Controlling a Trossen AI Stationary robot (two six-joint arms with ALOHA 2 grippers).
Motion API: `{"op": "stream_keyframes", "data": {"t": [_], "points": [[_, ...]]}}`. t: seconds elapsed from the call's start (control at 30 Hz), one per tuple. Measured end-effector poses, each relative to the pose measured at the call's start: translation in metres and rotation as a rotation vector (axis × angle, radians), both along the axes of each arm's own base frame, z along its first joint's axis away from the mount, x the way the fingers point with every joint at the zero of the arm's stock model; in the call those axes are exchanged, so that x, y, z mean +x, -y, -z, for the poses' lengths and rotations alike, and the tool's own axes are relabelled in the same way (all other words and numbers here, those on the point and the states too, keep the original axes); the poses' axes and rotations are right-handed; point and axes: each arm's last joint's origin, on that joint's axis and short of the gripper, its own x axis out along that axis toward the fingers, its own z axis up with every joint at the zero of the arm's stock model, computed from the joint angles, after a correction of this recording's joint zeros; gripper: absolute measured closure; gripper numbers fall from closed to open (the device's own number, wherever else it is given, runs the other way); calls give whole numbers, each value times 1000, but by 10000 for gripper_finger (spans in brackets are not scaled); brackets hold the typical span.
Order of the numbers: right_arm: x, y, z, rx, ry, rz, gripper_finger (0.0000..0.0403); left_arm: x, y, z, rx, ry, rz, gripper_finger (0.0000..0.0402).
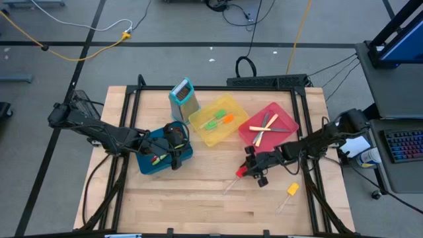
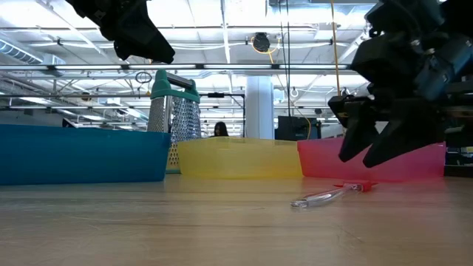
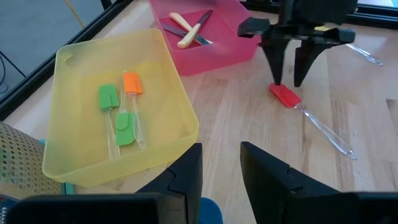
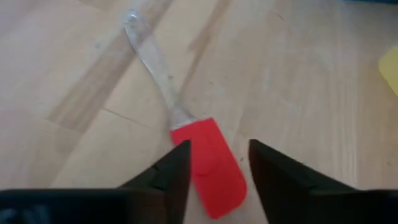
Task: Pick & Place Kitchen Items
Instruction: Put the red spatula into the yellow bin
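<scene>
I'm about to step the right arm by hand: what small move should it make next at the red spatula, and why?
Probably lower the right gripper straight down and close on the red spatula. Its fingers are open and straddle the red head, which lies flat on the table, apart from the fingers. The yellow bin already holds similar spatulas. The left gripper waits over the blue bin.

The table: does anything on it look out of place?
Two spatulas lie loose on the wood instead of in bins: a red spatula under the right tool, whose fingers stand open astride it, and a yellow spatula nearer the front edge.
</scene>
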Motion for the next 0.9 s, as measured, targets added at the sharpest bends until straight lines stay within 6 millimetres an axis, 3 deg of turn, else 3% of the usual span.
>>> {"op": "stream_keyframes", "data": {"t": [0.2, 0.4, 0.6, 0.9], "points": [[3, 7, 14, 53, -85, -26, 154, 0, 0, 0, 0, 0, 0, 289], [6, 18, 27, 97, -158, 68, 135, 0, 0, 0, 0, 0, 0, 289], [8, 27, 28, 105, -163, 60, 166, 0, 0, 0, 3, -1, 2, 289], [3, 27, 33, 110, -231, 24, 277, 0, 0, 0, 15, -4, 10, 289]]}}
